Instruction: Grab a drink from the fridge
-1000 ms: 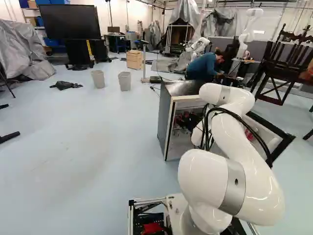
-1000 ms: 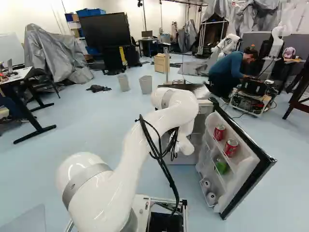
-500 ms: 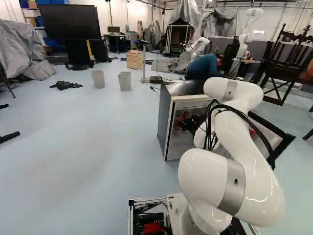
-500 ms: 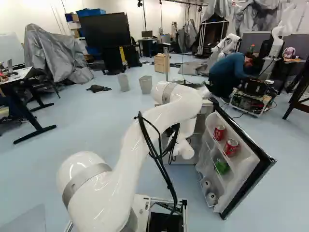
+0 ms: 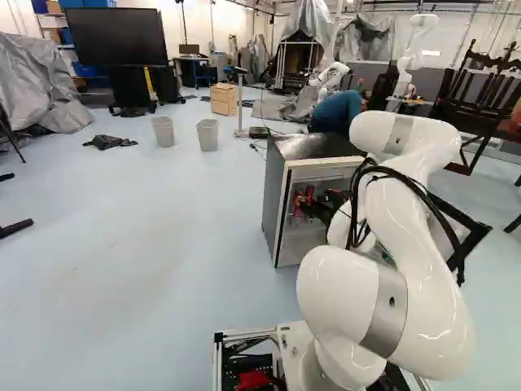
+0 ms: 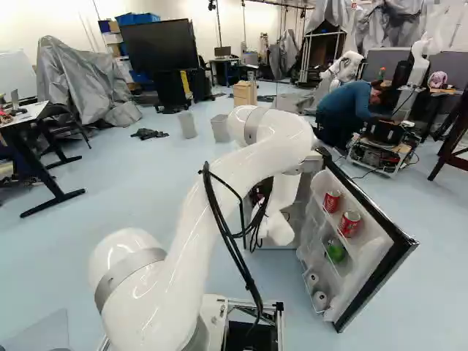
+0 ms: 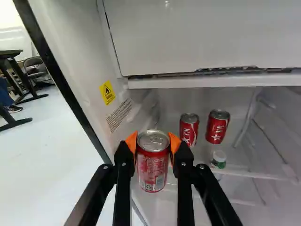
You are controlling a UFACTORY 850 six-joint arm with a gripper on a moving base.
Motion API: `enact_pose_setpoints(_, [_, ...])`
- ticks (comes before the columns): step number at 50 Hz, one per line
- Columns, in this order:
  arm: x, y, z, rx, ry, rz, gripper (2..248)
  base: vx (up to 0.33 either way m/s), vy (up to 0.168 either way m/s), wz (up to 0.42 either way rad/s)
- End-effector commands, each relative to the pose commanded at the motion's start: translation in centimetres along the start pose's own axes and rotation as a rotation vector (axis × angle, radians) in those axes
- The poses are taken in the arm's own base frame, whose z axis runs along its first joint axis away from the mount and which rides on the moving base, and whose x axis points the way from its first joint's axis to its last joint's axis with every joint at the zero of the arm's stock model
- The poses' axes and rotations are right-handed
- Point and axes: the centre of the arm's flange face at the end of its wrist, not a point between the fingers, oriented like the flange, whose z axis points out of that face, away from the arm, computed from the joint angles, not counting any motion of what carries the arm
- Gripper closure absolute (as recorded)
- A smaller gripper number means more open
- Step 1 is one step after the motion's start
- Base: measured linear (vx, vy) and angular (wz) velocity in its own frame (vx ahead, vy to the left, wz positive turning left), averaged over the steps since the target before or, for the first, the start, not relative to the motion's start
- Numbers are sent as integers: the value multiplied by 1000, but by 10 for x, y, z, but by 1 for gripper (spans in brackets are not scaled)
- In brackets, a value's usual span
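The wrist view shows the gripper (image 5: 304, 204) clasping a red can (image 7: 153, 162) upright at the open fridge (image 5: 275, 195), two more red cans (image 7: 189, 130) farther in. Only the right base view shows red cans on the fridge door (image 6: 374, 238).

Gray bins (image 5: 207, 135), black monitor (image 5: 115, 37), wooden drawers (image 5: 223, 98)

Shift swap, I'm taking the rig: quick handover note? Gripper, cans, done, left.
Gripper: shut on a red can, can roughly upright between the orange pads.
Cans: held one is at the fridge opening; two more red ones stand inside, beyond it. Another two in the open door.
Done: door open, drink gripped.
Left: probably back the can clear of fridge and door; keep it level.
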Motion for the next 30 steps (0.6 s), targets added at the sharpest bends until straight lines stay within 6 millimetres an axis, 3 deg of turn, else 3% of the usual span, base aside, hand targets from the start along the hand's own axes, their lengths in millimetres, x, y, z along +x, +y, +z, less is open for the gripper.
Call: enact_pose_setpoints(30, [35,-30,-64,-157,-30,70,158,0,0,0])
